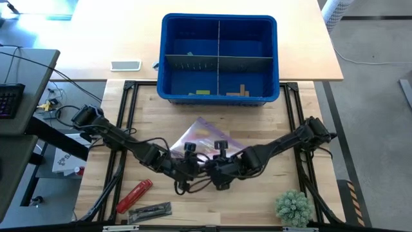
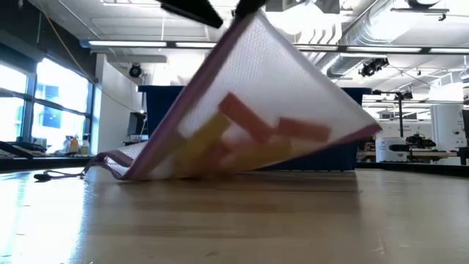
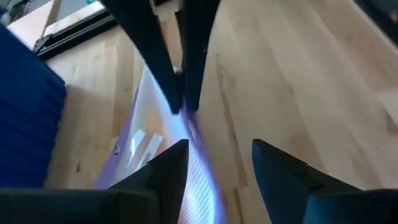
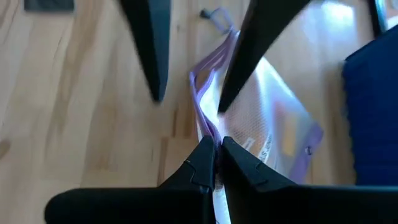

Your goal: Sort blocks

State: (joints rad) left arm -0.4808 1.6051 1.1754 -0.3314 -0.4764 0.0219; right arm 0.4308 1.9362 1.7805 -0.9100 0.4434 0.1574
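Observation:
A see-through mesh pouch with a purple rim lies at the table's middle. It holds red-orange and yellow blocks. My right gripper is shut on its rim. My left gripper is open close beside it, with one finger on each side of the same rim. A few more blocks lie in the near compartments of the blue bin at the far edge. My right gripper pinches the pouch's purple rim between its two fingers, slanting down from the table's right. The held edge is raised, and the pouch hangs tilted below it with its opposite edge on the table. My left gripper: I cannot tell whether a finger touches the rim.
A red cylindrical tool and a dark flat object lie near the front left. A small green plant stands at the front right. The bin's divider splits it into several compartments.

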